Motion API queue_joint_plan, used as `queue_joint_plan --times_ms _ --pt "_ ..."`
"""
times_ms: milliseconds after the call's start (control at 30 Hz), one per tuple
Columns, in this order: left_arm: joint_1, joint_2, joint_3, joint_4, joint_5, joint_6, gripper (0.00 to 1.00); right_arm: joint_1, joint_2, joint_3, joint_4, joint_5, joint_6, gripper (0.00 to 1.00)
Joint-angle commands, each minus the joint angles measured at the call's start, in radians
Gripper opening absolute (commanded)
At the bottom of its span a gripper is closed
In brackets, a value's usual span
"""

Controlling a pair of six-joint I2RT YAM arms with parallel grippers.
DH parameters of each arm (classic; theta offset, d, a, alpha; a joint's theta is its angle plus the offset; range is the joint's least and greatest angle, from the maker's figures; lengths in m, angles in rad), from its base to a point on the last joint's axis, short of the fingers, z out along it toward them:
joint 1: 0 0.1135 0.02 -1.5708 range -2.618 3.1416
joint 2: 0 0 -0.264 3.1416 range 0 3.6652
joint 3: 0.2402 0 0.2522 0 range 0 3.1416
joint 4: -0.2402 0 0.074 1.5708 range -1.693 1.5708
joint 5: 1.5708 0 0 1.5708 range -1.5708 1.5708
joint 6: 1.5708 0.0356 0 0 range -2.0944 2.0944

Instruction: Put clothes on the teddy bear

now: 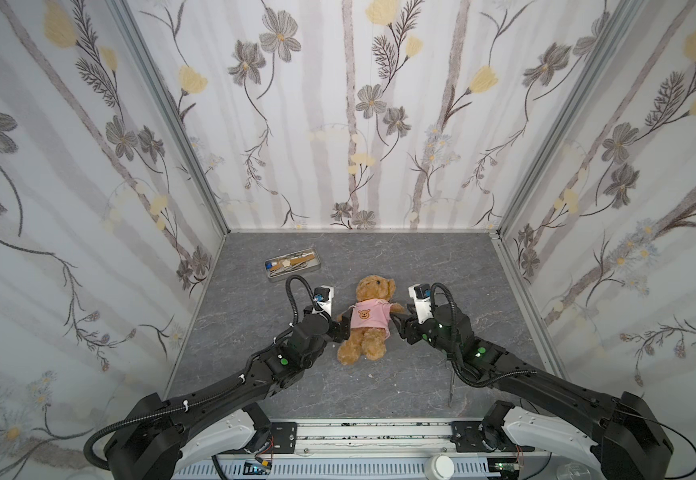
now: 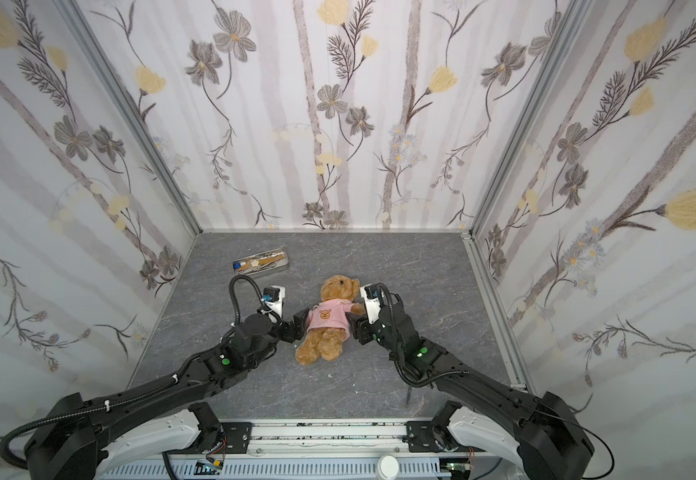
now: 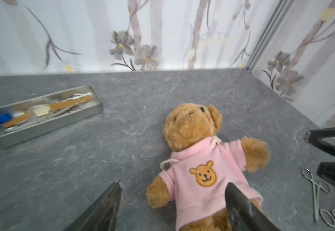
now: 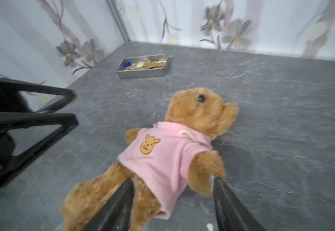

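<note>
shirted teddy bear (image 3: 190,128), scissors (image 3: 314,202) in left wrist view

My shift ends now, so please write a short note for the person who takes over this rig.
Left gripper: open, holds nothing, at one side of the teddy bear.
Right gripper: open, holds nothing, at the opposite side.
Bear lies face up on the table, pink shirt on, head and both arms through.
Done: dressing, as far as seen. Left: probably only withdraw both arms; the back is hidden.
</note>
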Motion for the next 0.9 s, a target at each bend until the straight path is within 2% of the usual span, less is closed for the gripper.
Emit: queue_joint_plan --times_ms 0,33,133,267,400,500,567,667,733,867 --pt "0.040 -0.096 -0.069 0.094 -0.197 0.096 0.86 -0.045 -0.087 -0.039 -0.026 0.319 -0.052 0.73" --pt "0.065 -0.135 -0.102 0.126 -0.229 0.109 0.88 -0.072 -0.116 -0.063 0.004 0.365 -0.054 0.81" --pt "0.165 -0.249 -0.210 0.228 -0.290 0.136 0.98 -0.153 -0.178 -0.138 0.111 0.480 -0.073 0.94" --pt "0.341 -0.356 -0.384 0.446 -0.308 0.157 1.00 -0.251 -0.207 -0.210 0.264 0.592 -0.140 1.00" --pt "0.522 -0.330 -0.516 0.646 -0.243 0.108 1.00 -0.353 -0.162 -0.288 0.451 0.583 -0.235 1.00" --pt "0.648 -0.214 -0.518 0.685 -0.146 0.064 1.00 -0.451 -0.084 -0.336 0.573 0.509 -0.254 1.00" --pt "0.711 -0.084 -0.480 0.718 -0.047 0.065 1.00 -0.518 -0.011 -0.366 0.682 0.424 -0.255 1.00" --pt "0.726 0.116 -0.381 0.747 0.045 0.075 1.00 -0.545 0.052 -0.328 0.693 0.367 -0.294 1.00" --pt "0.728 0.221 -0.333 0.810 0.090 0.091 1.00 -0.562 0.093 -0.346 0.815 0.324 -0.332 1.00" --pt "0.731 0.381 -0.257 0.898 0.156 0.154 1.00 -0.598 0.162 -0.328 0.905 0.222 -0.355 1.00"
